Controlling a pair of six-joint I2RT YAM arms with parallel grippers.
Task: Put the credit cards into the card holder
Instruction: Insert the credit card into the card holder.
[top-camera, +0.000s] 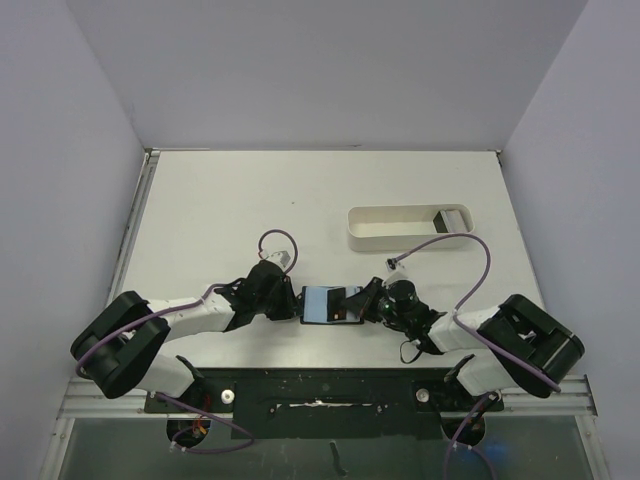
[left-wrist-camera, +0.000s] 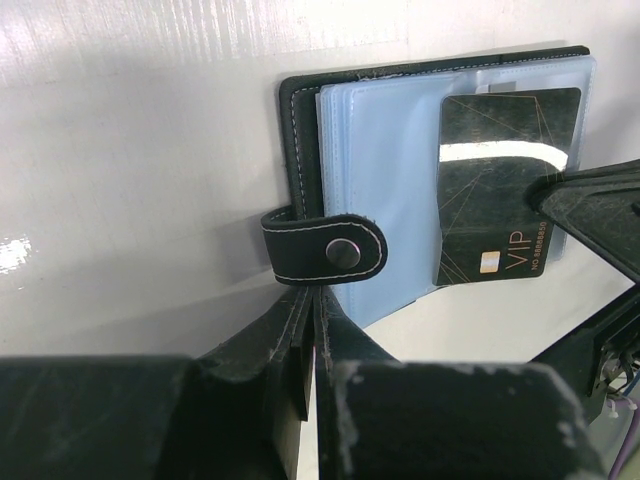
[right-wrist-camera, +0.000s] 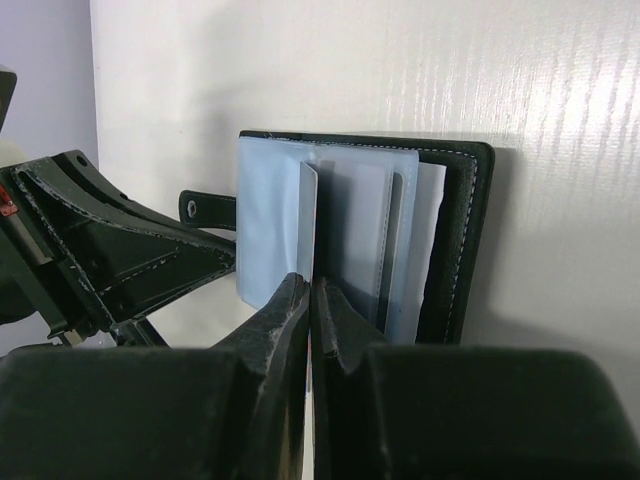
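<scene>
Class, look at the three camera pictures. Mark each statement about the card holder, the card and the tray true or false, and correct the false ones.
1. The card holder lies open. True.
2. Its snap tab is fastened. False: the tab hangs undone at the cover's edge.
3. The right gripper pinches a card. True.
4. The white tray is held by the left gripper. False: the tray lies apart, further back; that gripper is shut at the card holder's edge.
5. The card reads VIP. True.
</scene>
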